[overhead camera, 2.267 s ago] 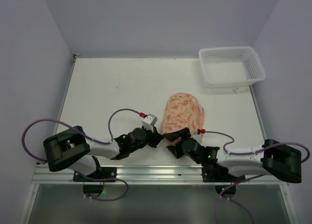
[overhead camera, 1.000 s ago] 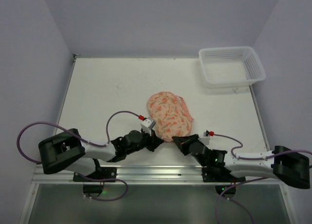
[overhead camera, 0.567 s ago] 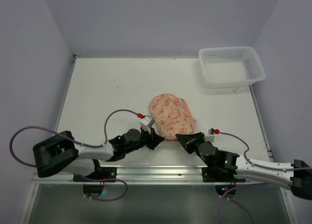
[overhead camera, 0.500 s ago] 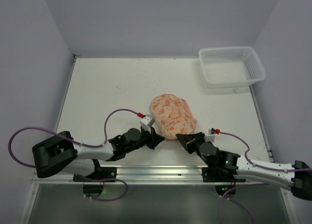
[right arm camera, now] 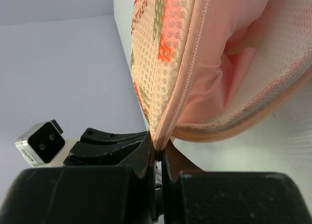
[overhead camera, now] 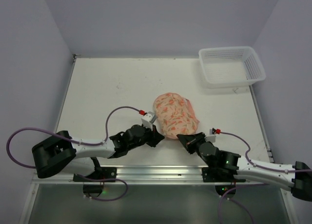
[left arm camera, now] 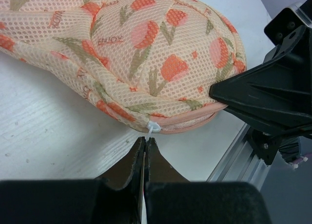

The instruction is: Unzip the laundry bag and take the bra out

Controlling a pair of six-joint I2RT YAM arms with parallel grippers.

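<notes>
The laundry bag [overhead camera: 175, 115], a peach mesh pouch with orange flowers, lies on the table between both arms. My left gripper [overhead camera: 157, 137] is at its near-left edge. In the left wrist view the jaws [left arm camera: 145, 140] are shut on the thin white zip pull [left arm camera: 152, 128] at the pink zip trim. My right gripper [overhead camera: 181, 136] pinches the near-right edge. Its jaws [right arm camera: 159, 153] are shut on the pink zip trim [right arm camera: 183, 95], beside a gaping stretch of zip. Plain pale pink fabric, the bra [right arm camera: 234, 73], shows inside that opening.
A white lattice basket [overhead camera: 231, 66] stands at the back right corner of the table. The aluminium rail [overhead camera: 161, 172] runs along the near edge just behind both grippers. Purple walls close in on the left, back and right.
The bag has shifted a little to the left, but my left wrist has barely moved. The right arm has moved to the right and up, and its jaws have closed.
</notes>
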